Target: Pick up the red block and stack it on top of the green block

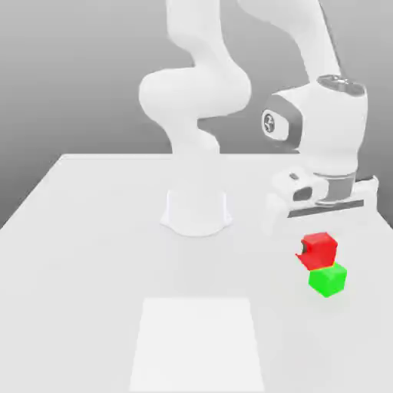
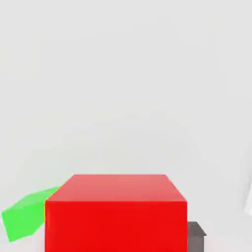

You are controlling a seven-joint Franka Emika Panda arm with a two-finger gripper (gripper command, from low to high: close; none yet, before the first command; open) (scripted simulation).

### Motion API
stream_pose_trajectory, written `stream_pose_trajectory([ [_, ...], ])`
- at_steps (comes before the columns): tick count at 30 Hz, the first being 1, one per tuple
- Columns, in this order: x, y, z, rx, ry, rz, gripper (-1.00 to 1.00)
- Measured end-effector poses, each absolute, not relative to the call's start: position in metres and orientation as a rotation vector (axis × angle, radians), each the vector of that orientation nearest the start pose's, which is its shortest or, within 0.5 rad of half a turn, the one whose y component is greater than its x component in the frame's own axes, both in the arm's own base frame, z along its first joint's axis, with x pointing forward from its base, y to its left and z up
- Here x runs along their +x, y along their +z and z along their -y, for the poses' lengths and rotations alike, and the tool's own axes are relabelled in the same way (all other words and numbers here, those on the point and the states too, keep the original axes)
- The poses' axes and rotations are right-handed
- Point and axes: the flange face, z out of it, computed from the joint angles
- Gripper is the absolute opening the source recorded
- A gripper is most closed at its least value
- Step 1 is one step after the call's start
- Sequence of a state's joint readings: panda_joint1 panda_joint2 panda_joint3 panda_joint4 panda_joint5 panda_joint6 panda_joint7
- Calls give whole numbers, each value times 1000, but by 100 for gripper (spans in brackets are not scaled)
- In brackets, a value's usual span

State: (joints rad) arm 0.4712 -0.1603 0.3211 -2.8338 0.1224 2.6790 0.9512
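Note:
The red block [image 1: 321,247] sits low over the table, right behind the green block [image 1: 328,279] toward the exterior view's right. My gripper [image 1: 316,252] reaches straight down from the white hand [image 1: 322,196] and is shut on the red block; a pale finger covers part of the block's left face. In the hand view the red block [image 2: 115,214] looms close, with a dark fingertip pad [image 2: 196,235] pressed against its side. The green block [image 2: 24,216] peeks out from beside it, tilted and partly hidden. Whether the red block touches the table I cannot tell.
The arm's white base [image 1: 196,211] stands on the pale table [image 1: 92,246] in the middle. A lighter square patch [image 1: 198,341] marks the table near the front edge.

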Motion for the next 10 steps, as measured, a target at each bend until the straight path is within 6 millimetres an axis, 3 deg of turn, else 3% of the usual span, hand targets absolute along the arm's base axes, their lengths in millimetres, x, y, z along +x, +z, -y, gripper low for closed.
stream_pose_trajectory([
  [3,254,225,-265,-3125,0,-322,-100],
  [7,253,187,-265,-3127,-2,-314,-100],
  [8,252,182,-265,-3126,-1,-312,100],
  [10,252,182,-265,-3126,-1,-311,100],
])
